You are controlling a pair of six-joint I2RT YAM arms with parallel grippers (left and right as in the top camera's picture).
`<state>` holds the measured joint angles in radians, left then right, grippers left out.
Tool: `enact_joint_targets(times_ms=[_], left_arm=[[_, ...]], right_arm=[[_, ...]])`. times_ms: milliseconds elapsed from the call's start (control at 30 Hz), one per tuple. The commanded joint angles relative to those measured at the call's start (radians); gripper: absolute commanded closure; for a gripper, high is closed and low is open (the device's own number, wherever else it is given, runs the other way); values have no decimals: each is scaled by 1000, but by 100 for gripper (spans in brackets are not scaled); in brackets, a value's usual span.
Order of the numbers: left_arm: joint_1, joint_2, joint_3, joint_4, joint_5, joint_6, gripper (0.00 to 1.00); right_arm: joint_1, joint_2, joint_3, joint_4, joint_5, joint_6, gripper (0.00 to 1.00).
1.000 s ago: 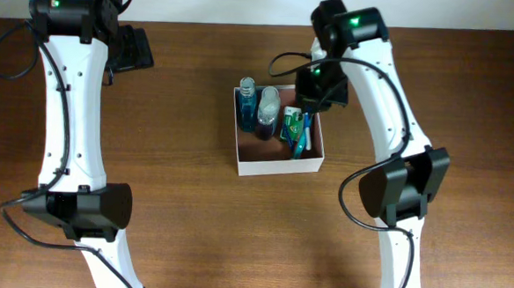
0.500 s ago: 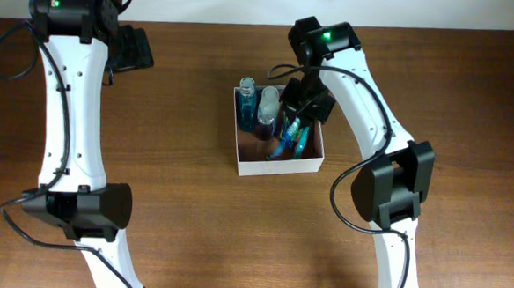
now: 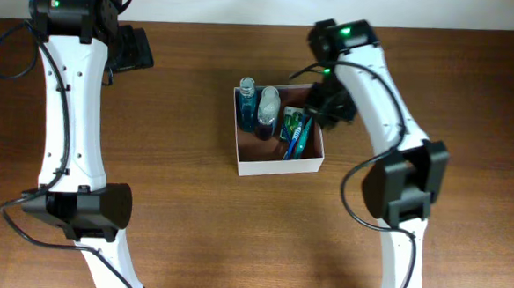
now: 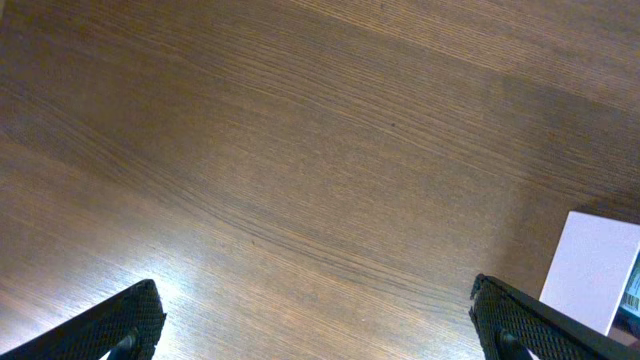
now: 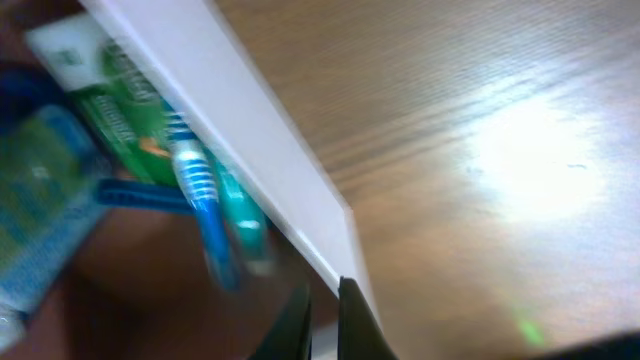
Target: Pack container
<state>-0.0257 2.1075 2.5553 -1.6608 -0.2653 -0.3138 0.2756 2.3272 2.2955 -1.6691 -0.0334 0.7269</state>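
1. The wooden table [image 3: 176,184] is the largest thing I see: dark brown, with fine grain and a bright glare patch under each wrist camera. Apart from the box, it lies bare around both grippers. Of the room I see only a pale strip past the table's far edge.
2. The container [image 3: 278,170], a shallow box with white walls and a reddish-brown inside, sits just to the left of my right gripper [image 5: 325,320]. In the right wrist view, its right wall runs up to the fingertips. I cannot tell whether they touch.
3. The right gripper's fingers are together and hold nothing.
4. My left gripper [image 4: 312,300] is spread wide and holds nothing, over bare wood. The container is well apart from it, off to its right, and only a white corner shows in the left wrist view.
5. Two bottles stand upright in the far left part of the box, to the right gripper's left: a blue bottle [image 3: 247,104] and a clear bottle [image 3: 268,109].
6. A green packet [image 5: 120,125] lies just inside the wall nearest the right gripper.
7. A blue toothbrush [image 5: 200,210] and a teal toothbrush [image 5: 245,235] lie beside the packet.
8. My judgement is that packing is nearly or fully done. I see no loose items on the table, so withdrawing the right arm may be all that is left.
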Motion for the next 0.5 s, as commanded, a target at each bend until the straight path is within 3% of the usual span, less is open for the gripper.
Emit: enact_joint_targets(times_ms=[0, 133, 167, 200, 233, 367, 467], left_arm=[[3, -8, -2, -1, 0, -10, 1], [3, -8, -2, -1, 0, -10, 1], [3, -8, -2, -1, 0, -10, 1], [3, -8, -2, -1, 0, -10, 1], [3, -8, -2, -1, 0, -10, 1], [3, -8, -2, -1, 0, -10, 1], [3, -8, -2, -1, 0, -10, 1]], right_arm=[[-61, -159, -1, -30, 51, -145, 91], [-93, -273, -1, -30, 38, -232, 72], [-98, -311, -1, -30, 38, -260, 62], [-100, -335, -1, -30, 38, -285, 28], [-100, -397, -3, -30, 36, -371, 1], [-98, -544, -82, -30, 34, -417, 2], [-100, -691, -258, -30, 40, -415, 2]])
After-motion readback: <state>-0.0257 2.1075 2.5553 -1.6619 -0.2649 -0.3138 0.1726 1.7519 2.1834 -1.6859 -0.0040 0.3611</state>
